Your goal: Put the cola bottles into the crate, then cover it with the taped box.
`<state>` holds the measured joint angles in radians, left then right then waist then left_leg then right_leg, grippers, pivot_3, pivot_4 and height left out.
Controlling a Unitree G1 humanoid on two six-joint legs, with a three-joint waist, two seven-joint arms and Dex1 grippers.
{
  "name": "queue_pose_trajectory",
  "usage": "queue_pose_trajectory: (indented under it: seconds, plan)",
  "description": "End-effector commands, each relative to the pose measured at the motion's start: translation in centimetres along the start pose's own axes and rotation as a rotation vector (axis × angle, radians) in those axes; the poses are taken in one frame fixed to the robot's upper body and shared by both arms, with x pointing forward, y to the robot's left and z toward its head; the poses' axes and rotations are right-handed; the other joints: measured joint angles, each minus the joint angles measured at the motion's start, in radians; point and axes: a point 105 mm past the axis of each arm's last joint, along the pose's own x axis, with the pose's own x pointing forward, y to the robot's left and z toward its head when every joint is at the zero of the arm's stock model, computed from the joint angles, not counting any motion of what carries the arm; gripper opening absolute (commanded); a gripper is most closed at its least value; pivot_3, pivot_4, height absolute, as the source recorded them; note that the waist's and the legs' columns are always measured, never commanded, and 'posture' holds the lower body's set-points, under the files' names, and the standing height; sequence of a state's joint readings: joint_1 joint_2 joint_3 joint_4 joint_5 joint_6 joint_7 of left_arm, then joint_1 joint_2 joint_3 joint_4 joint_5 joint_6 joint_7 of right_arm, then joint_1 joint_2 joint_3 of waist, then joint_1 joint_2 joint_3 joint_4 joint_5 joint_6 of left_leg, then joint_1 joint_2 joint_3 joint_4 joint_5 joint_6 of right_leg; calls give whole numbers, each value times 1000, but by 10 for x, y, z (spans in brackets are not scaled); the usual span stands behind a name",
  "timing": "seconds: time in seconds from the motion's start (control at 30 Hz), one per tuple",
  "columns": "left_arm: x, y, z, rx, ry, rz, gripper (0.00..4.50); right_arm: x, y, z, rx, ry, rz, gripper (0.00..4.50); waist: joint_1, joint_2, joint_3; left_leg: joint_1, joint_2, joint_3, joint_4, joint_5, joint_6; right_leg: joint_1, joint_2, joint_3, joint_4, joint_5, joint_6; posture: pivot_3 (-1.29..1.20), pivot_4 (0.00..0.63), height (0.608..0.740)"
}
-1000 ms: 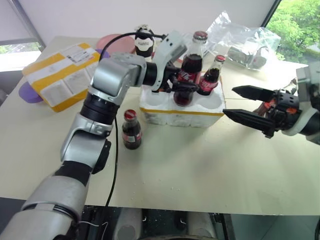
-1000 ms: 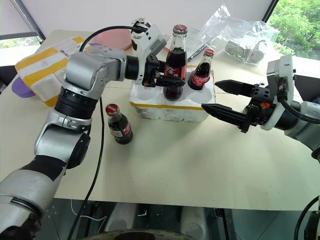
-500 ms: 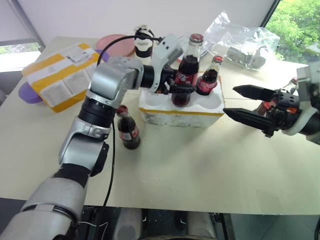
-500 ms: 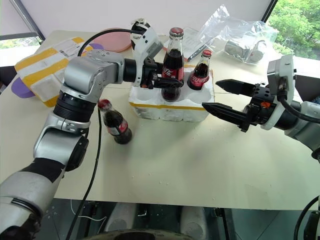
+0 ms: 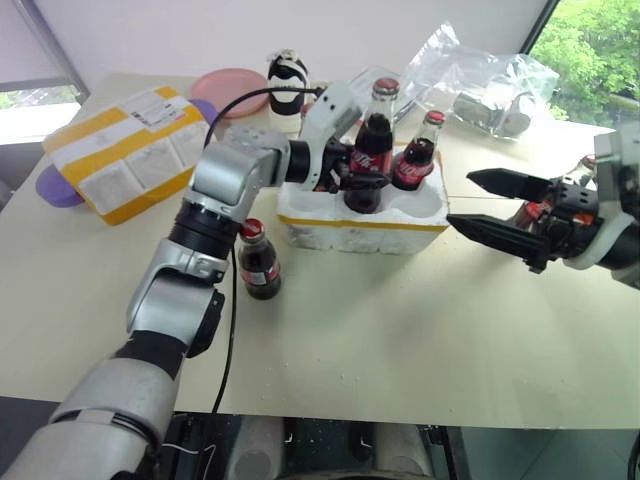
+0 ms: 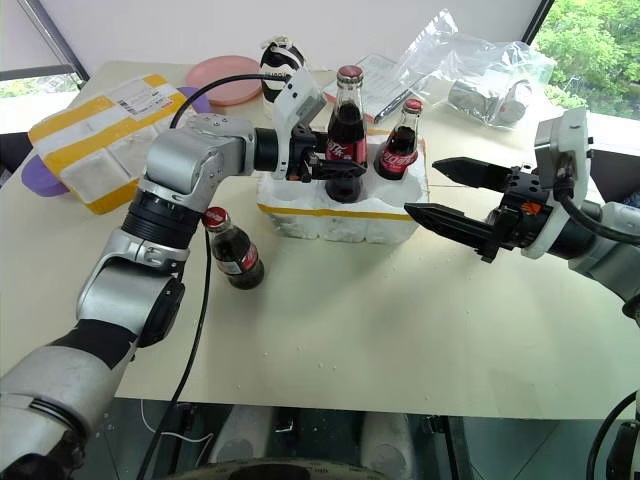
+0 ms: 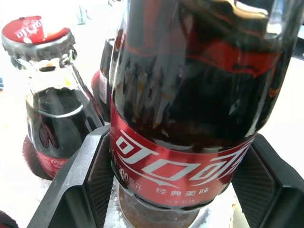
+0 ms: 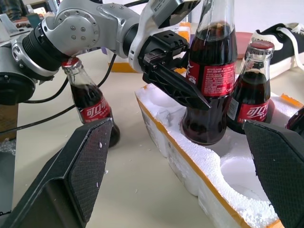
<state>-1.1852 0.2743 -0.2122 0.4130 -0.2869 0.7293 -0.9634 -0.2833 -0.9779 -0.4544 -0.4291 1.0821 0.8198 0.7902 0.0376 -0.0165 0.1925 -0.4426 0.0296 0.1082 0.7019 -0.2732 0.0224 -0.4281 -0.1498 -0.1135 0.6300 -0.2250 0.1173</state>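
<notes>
Left tool (image 6: 322, 168) grips an upright cola bottle (image 6: 345, 135) directly above a crate (image 6: 345, 212) well; right tool (image 6: 447, 194) hangs wide open, empty.

Table (image 5: 400, 330): pale cream top, bare along the near edge.
Pink plate (image 5: 228, 80): at eleven o'clock, flat by the far edge.
Black-and-white container (image 5: 288, 76): at twelve o'clock, upright, just beside the pink plate.
Clear plastic bag (image 5: 490, 80): at one o'clock, crumpled.
Purple object (image 5: 52, 188): at ten o'clock, partly hidden.
</notes>
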Motion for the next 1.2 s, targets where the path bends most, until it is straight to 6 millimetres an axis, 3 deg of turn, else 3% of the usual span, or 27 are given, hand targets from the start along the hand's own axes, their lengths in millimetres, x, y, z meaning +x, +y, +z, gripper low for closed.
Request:
queue_pose_trajectory:
  seconds: [0.03, 0.2, 0.27, 0.33, 0.63, 0.87, 1.03, 1.2]
  plan:
    - [-7, -5, 24, 79, -77, -21, 2824, -2, 4, 10, -48, -34, 0, 4500, 2, 0, 0, 0, 0, 0, 0, 0, 0, 0, 0, 0, 0, 0, 0, 0, 150, 740]
    - [-8, -5, 23, 80, -76, -28, 2824, -1, 4, 10, -45, -38, -2, 4500, 1, 0, 0, 0, 0, 0, 0, 0, 0, 0, 0, 0, 0, 0, 0, 0, 150, 740]
    - [-8, -6, 24, 77, -86, -31, 3861, -1, 4, 10, -44, -40, -2, 4500, 1, 0, 0, 0, 0, 0, 0, 0, 0, 0, 0, 0, 0, 0, 0, 0, 150, 740]
    - [-8, -6, 26, 75, -96, -31, 4398, 0, 4, 10, -44, -41, -1, 4500, 1, 0, 0, 0, 0, 0, 0, 0, 0, 0, 0, 0, 0, 0, 0, 0, 150, 740]
    - [-14, -11, 26, 85, -112, -62, 4398, 0, 4, 10, -45, -40, -1, 4500, 0, 0, 0, 0, 0, 0, 0, 0, 0, 0, 0, 0, 0, 0, 0, 0, 150, 740]
    - [-35, -15, 39, 90, -139, -90, 4398, 0, 3, 9, -44, -33, 3, 4500, 0, 0, 0, 0, 0, -1, 0, 0, 0, 0, 0, 0, 0, 0, 0, 0, 150, 740]
    - [-72, -22, 67, 91, -196, -152, 4398, -1, 2, 9, -44, -19, 13, 4500, -1, 0, 0, 0, 0, -1, 0, 0, 0, 0, 0, 0, 0, 0, 0, 0, 150, 740]
    - [-111, -41, 72, 183, -164, -255, 4398, -3, 0, 8, -43, -6, 23, 4500, -2, 0, 0, 0, 0, -1, 0, 0, 0, 0, 0, 0, 0, 0, 0, 0, 150, 740]
